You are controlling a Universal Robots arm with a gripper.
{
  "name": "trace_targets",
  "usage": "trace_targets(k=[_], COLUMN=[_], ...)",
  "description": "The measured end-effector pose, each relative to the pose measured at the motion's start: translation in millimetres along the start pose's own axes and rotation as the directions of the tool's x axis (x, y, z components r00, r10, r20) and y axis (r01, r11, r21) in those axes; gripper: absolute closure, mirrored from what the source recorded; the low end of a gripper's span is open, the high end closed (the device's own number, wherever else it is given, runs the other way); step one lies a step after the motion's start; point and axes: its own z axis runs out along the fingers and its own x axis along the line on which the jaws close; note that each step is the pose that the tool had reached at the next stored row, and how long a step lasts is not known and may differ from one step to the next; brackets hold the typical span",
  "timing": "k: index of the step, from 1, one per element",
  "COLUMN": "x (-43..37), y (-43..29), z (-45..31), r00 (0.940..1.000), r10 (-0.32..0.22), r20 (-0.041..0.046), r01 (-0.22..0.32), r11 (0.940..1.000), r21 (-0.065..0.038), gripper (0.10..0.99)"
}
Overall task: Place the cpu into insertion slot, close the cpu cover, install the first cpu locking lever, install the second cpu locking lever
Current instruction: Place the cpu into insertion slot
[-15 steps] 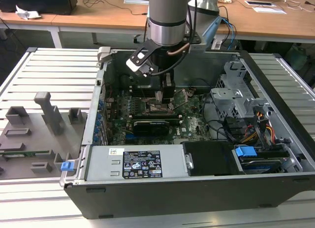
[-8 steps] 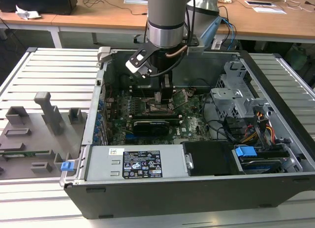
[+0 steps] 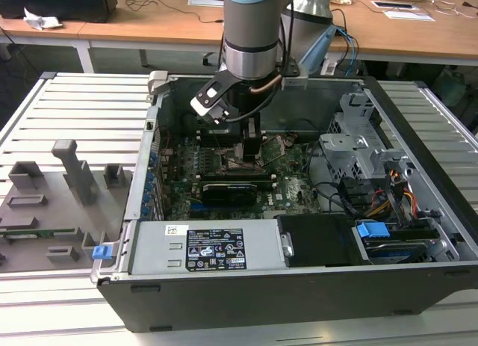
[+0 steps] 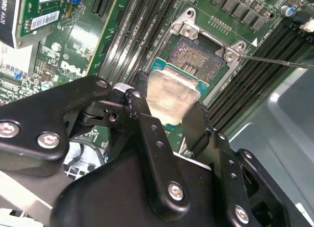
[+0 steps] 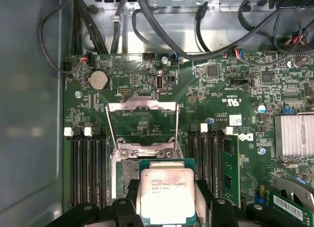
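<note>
Slatted desk (image 3: 82, 99), open PC case (image 3: 299, 305) on it. Claw (image 4: 168, 107) pinches the cpu (image 5: 167, 195) by its edges, right over the insertion slot (image 4: 196, 60). cpu cover (image 5: 142, 106) stands open just beyond. Risk: a tilted or offset release could bend socket pins.

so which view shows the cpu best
The first wrist view: the cpu faces the camera flat-on, silver top in sight, held in the hand over the insertion slot. The second wrist view shows it slanted between the fingers. In the exterior view the hand covers it.
</note>
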Motion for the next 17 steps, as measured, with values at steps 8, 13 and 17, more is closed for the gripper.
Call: trace_targets(k=[8, 13, 17], x=[0.0, 4.5, 10.0], y=[-8.1, -9.8, -10.0], z=[2.9, 6.0, 7.6], r00=[1.0000, 1.0000, 1.0000], r10=[0.000, 0.000, 0.000], r20=[-0.0005, -0.0003, -0.0004], r01=[0.000, 0.000, 0.000], r11=[1.0000, 1.0000, 1.0000], r21=[-0.003, -0.004, -0.004], gripper=[0.561, 0.561, 0.561])
